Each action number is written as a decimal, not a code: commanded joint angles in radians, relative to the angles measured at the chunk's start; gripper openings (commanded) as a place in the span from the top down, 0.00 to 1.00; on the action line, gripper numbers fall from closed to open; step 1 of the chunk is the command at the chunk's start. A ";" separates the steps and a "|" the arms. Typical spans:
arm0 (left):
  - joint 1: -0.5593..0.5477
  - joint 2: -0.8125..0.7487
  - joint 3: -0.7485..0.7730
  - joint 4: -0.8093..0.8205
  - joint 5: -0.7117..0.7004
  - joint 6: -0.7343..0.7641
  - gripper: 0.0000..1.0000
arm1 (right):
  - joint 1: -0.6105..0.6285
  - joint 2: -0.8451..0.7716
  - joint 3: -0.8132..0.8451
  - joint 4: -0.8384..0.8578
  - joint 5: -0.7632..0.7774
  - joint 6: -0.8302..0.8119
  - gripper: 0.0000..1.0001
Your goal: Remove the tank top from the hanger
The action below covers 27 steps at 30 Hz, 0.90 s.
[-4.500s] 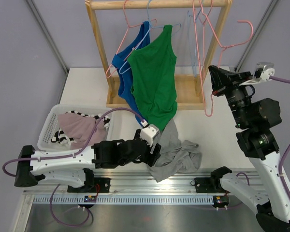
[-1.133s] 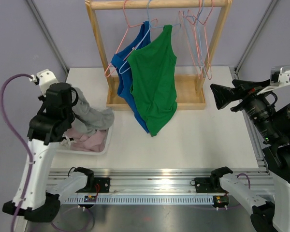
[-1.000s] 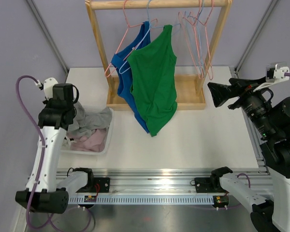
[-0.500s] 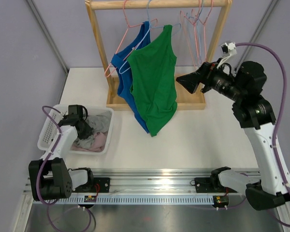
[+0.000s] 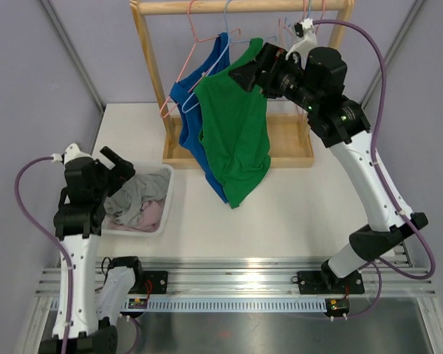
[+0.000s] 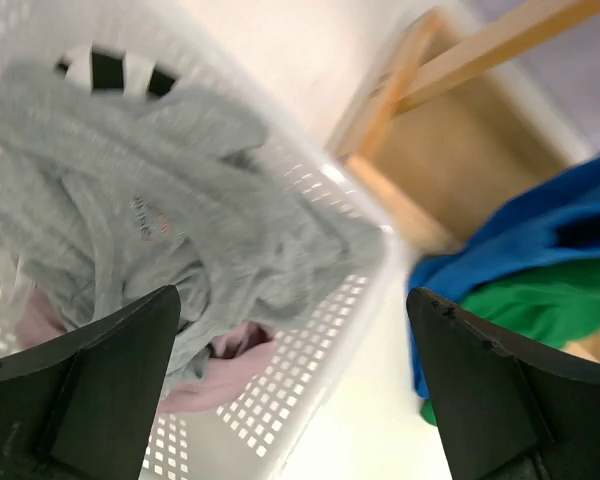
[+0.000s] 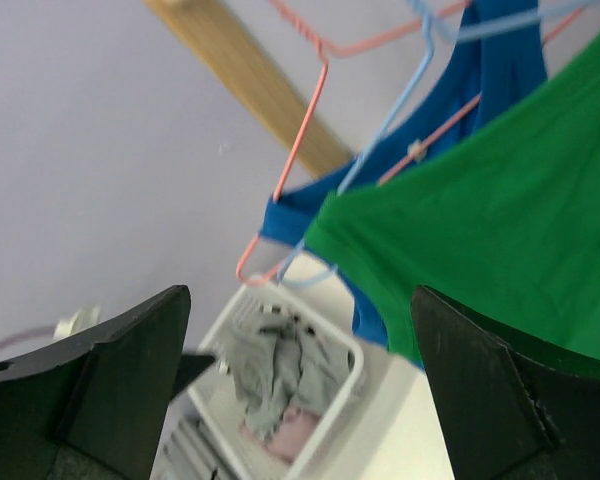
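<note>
Green fabric tank top (image 5: 236, 140) hangs on thin wire hanger (image 5: 227, 26), wooden rack (image 5: 151, 66). Right tool (image 5: 241, 76) spread, just beside its strap, gripping nothing. Left tool (image 5: 118, 164) spread above white plastic basket (image 5: 166, 205). Removal seemingly not yet begun.

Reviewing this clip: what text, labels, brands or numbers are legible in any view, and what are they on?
Grey garment in the white basket: a small dark print on the fabric, too blurred to read.
Green tank top, blue top, wooden rack: no writing visible.
So no text in any view can be read.
</note>
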<state>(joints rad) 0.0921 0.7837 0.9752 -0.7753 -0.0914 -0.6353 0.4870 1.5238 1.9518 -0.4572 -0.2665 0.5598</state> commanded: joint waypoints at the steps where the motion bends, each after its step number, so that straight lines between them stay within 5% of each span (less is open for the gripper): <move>1: 0.003 -0.087 0.042 -0.013 0.155 0.106 0.01 | 0.057 0.143 0.201 -0.081 0.344 -0.015 0.00; 4: 0.001 -0.133 0.045 0.010 0.365 0.134 0.01 | 0.091 0.310 0.431 -0.184 0.473 -0.067 0.02; 8: 0.001 -0.172 0.049 -0.002 0.394 0.198 0.01 | 0.113 0.513 0.798 -0.319 0.599 -0.132 0.05; 15: 0.001 -0.166 -0.041 0.024 0.394 0.252 0.01 | 0.120 0.579 0.754 -0.159 0.590 -0.179 0.12; 18: 0.001 -0.172 -0.076 0.028 0.389 0.264 0.01 | 0.125 0.631 0.822 -0.213 0.700 -0.242 0.17; 22: 0.001 -0.189 -0.090 0.039 0.395 0.266 0.01 | 0.125 0.546 0.664 -0.163 0.806 -0.302 0.23; 27: 0.003 -0.190 -0.107 0.047 0.395 0.270 0.01 | 0.125 0.466 0.564 -0.109 0.636 -0.261 0.21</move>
<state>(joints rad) 0.0929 0.6060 0.8768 -0.7704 0.2668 -0.3878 0.5999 2.0945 2.5389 -0.6491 0.4217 0.2996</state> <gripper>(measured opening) 0.987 0.786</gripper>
